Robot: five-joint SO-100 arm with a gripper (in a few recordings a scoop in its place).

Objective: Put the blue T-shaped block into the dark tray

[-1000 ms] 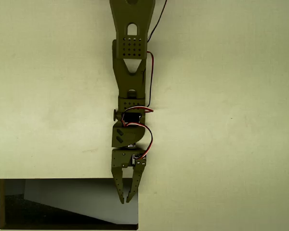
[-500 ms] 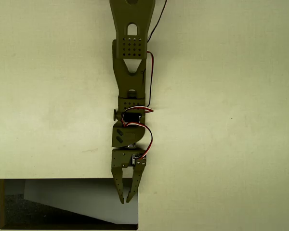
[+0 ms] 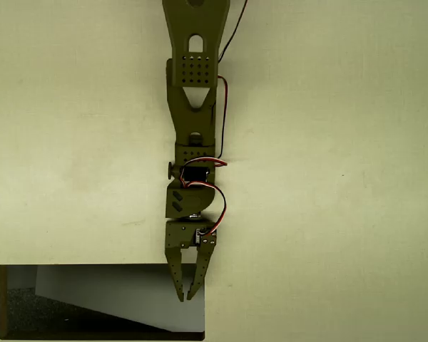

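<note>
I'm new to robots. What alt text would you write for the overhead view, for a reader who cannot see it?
An olive-green robot arm reaches down from the top edge over a pale table, its claw nearly closed, tips over the right end of a dark tray at the bottom left. The tray has a speckled dark floor and a pale slanted panel inside.

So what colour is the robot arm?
Olive green, seen in the overhead view, down to the gripper.
</note>
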